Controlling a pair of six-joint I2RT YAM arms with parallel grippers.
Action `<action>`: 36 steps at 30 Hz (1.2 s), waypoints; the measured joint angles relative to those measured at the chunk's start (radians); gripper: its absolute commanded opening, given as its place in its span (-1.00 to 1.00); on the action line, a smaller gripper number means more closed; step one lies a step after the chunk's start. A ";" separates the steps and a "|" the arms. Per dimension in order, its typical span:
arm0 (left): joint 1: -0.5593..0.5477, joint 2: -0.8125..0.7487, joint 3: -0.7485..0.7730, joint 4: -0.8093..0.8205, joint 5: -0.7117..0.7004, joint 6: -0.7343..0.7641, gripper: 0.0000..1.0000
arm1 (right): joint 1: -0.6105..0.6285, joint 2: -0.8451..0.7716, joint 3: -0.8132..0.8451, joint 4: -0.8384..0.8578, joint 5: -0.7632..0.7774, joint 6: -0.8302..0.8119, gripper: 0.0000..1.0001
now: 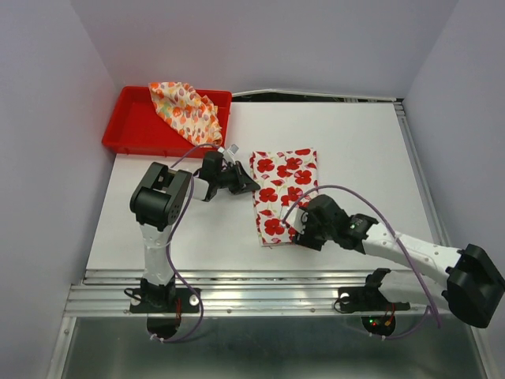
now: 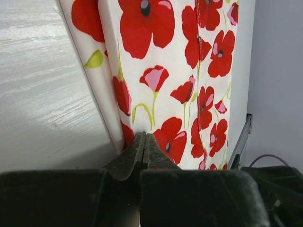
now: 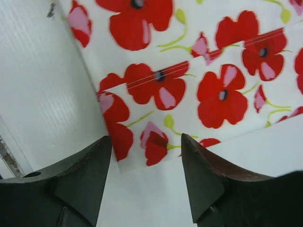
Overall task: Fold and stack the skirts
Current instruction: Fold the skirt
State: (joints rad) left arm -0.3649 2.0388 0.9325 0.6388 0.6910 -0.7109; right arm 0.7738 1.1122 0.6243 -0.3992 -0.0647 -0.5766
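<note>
The folded flowered skirt (image 1: 286,185) lay mid-tabletop (image 1: 355,158), its long axis running from near edge to far. The right pincer (image 1: 297,235), jaws apart, straddled its near end. The left pincer (image 1: 252,187), pressed together, met its left edge. The cream skirt (image 1: 188,110) sat in the tray (image 1: 126,133) at the far-left corner.

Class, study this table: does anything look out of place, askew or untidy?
Yes. The cream skirt lies bunched and unfolded in the red tray, apart from the flowered skirt, folded flat on the table.
</note>
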 measured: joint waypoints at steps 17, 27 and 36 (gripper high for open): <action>-0.001 0.008 0.013 -0.002 0.001 0.004 -1.00 | 0.185 0.136 -0.132 0.299 0.145 -0.006 0.16; -0.001 0.008 0.014 -0.003 0.000 0.008 -1.00 | 0.221 0.267 -0.128 0.472 0.223 0.019 -0.99; -0.005 0.008 0.038 -0.058 0.010 0.034 -1.00 | 0.214 0.222 0.073 0.130 -0.036 0.113 -0.99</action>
State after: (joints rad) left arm -0.3695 2.0468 0.9707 0.5808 0.7013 -0.6765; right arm 0.9878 1.3342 0.6971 -0.2695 -0.1005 -0.4641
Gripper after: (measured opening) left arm 0.061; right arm 0.057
